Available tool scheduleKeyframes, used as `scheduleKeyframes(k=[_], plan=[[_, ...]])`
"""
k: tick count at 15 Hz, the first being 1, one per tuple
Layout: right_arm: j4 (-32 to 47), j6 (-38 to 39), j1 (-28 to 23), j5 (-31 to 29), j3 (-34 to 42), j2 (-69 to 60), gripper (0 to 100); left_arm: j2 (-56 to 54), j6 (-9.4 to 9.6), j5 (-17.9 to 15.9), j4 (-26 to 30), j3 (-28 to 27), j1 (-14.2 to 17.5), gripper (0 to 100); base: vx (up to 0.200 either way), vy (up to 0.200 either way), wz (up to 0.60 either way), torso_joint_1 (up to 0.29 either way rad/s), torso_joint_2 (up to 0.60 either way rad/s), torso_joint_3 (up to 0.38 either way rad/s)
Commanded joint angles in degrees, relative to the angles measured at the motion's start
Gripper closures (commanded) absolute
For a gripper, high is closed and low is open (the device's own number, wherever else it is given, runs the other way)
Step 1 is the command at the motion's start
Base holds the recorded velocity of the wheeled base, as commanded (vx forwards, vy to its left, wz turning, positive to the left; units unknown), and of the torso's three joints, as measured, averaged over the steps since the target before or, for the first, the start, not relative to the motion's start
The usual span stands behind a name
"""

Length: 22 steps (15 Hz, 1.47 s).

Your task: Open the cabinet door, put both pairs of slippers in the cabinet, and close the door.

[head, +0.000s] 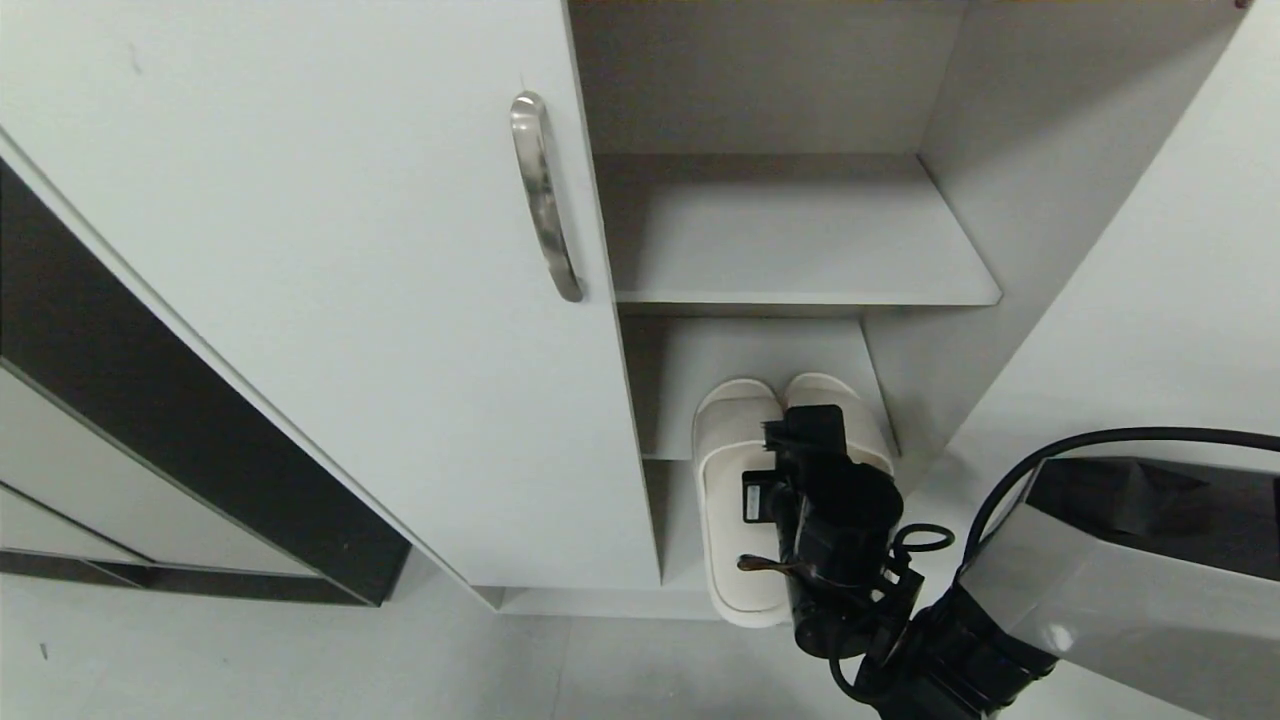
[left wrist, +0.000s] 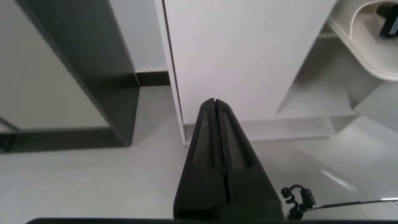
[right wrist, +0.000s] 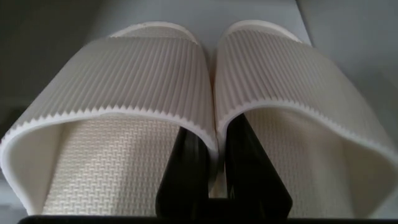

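Looking straight into the cabinet (head: 1000, 130): open on its right half, with the left door (head: 300, 250) shut beside the opening and what looks like the right door (head: 1180, 280) swung out wide.

Down past the upper shelf (head: 790, 240) to the lower shelf (head: 740, 350), and there, spotting the slippers (head: 735, 480). One cream pair, side by side, toes over that shelf and pointing into the cabinet, heels sticking out past its front edge. Only partway in, by the look of it. Hard to say whether resting on the shelf or held just above it.

Lying lengthwise straight back into the cabinet, in line with the right arm. So, most likely, calling for a plain push forward along that same line to seat them. Nothing to turn, nothing to re-aim.

Over to the right hand (head: 805, 420): set in from the heel end, one finger (right wrist: 186, 168) tucked under each strap, pinching the two inner sides together. Clamped on the pair, no question.

Last, the left hand (left wrist: 214, 109): closed tight on nothing, hanging low in front of the shut door, well apart from the slippers and clearly the farther of the two. Leaving this shove to the right, then.
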Motion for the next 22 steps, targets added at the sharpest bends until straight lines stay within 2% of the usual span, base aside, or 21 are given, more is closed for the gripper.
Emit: scheduleKeyframes(k=[1, 6, 12, 22], plan=[[-0.72, 0.01, -0.15, 0.15, 0.11, 0.25, 100, 0.07, 0.01, -0.02, -0.01, 0.01, -0.01, 100, 0.0, 0.0, 0.0, 0.0, 0.0, 0.0], [-0.37, 0.27, -1.91, 2.79, -1.92, 1.92, 100, 0.07, -0.08, -0.02, -0.01, 0.01, -0.01, 100, 0.0, 0.0, 0.0, 0.0, 0.0, 0.0], [7.98, 0.1, -6.48, 4.46, -16.95, 6.84, 100, 0.07, -0.25, -0.02, -0.01, 0.01, -0.01, 100, 0.0, 0.0, 0.0, 0.0, 0.0, 0.0], [19.67, -0.17, -9.82, 5.16, -34.96, 11.06, 100, 0.07, -0.43, -0.02, -0.01, 0.01, -0.01, 100, 0.0, 0.0, 0.0, 0.0, 0.0, 0.0]])
